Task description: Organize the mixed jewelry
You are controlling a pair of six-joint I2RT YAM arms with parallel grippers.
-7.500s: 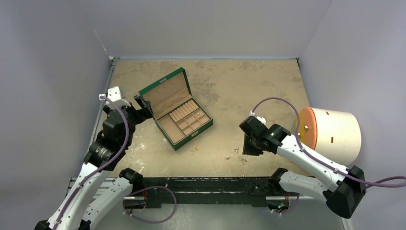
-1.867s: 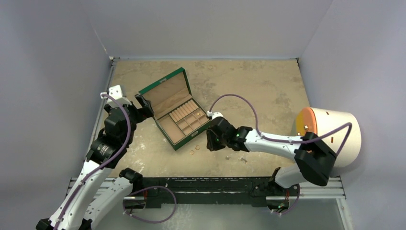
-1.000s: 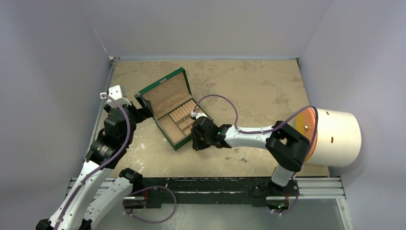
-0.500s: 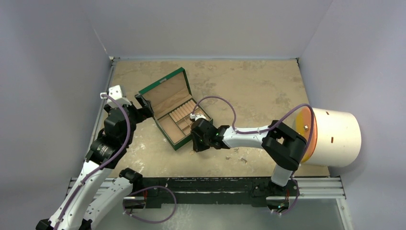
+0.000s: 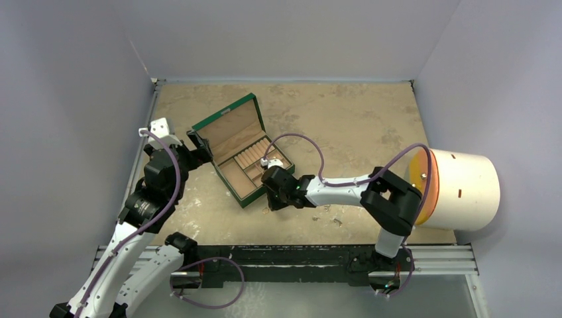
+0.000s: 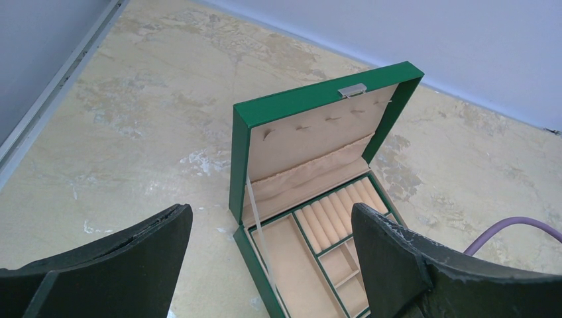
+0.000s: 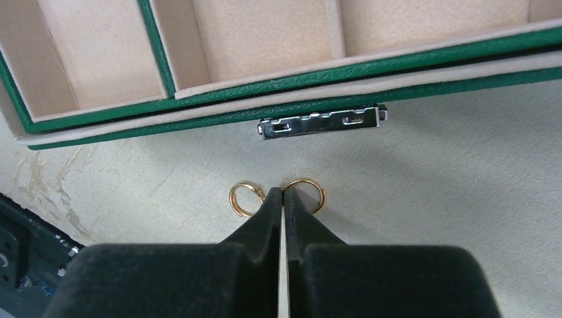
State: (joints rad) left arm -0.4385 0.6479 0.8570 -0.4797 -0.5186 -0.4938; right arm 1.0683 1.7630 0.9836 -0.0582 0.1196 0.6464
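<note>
Right claw (image 7: pixel 283 196): fingers pressed fully together, tips down at the bench (image 7: pixel 464 159) between gold ring A (image 7: pixel 244 199) and gold ring B (image 7: pixel 310 194); cannot tell whether either is pinched. The rings lie flat, side by side, in a row parallel to the green box (image 7: pixel 278 81) front wall, near its latch (image 7: pixel 321 122). The right arm is stretched low, leftward across the bench. Left claw (image 6: pixel 270 218): wide, facing the open lid (image 6: pixel 318 132).

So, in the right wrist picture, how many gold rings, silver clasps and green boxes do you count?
Gold rings: 2
Silver clasp: 1
Green box: 1
Total: 4
</note>
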